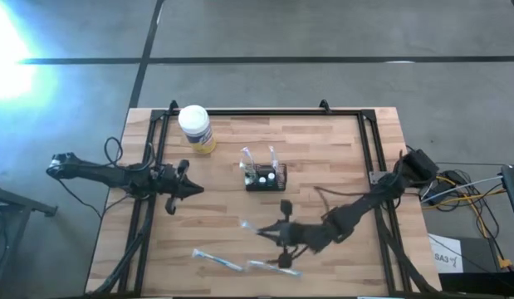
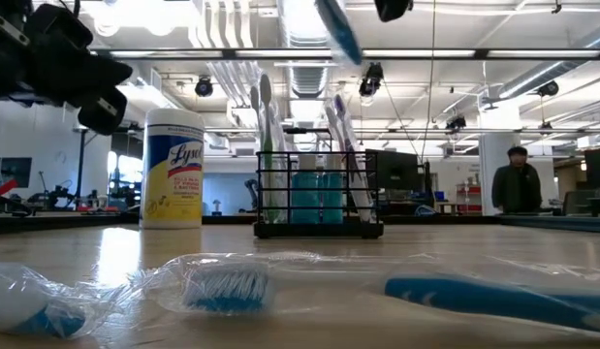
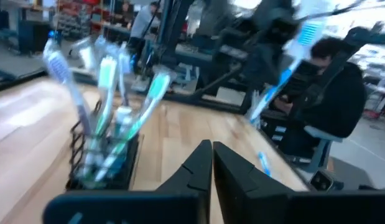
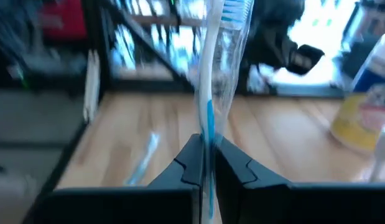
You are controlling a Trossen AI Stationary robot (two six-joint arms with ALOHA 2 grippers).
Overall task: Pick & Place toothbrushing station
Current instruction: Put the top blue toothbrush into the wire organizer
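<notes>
Two dark fingers of the right gripper [image 4: 206, 163] are clenched on a wrapped toothbrush [image 4: 212, 74], which stands up between them in the right wrist view with its blue-and-white bristle head at the top of the frame. In the high view this gripper [image 1: 271, 234] sits low and a little right of centre, the brush [image 1: 250, 226] sticking out toward the left. The left gripper [image 3: 212, 163] has its fingers pressed together with nothing between them; in the high view it [image 1: 193, 190] hangs at the left of the table [image 1: 340, 158], pointing toward the middle.

Just below the frame's centre in the high view stands the toothbrushing station [image 1: 265, 178], a black slotted holder with several brushes leaning out of it; in the low view it [image 2: 319, 208] is at the centre. Up and left of it stands a yellow wipes canister [image 1: 196, 129] with a white lid. Two more wrapped toothbrushes [image 1: 217, 260] lie near the lower edge of the table. One person [image 2: 519, 182] stands far off at the right of the low view.
</notes>
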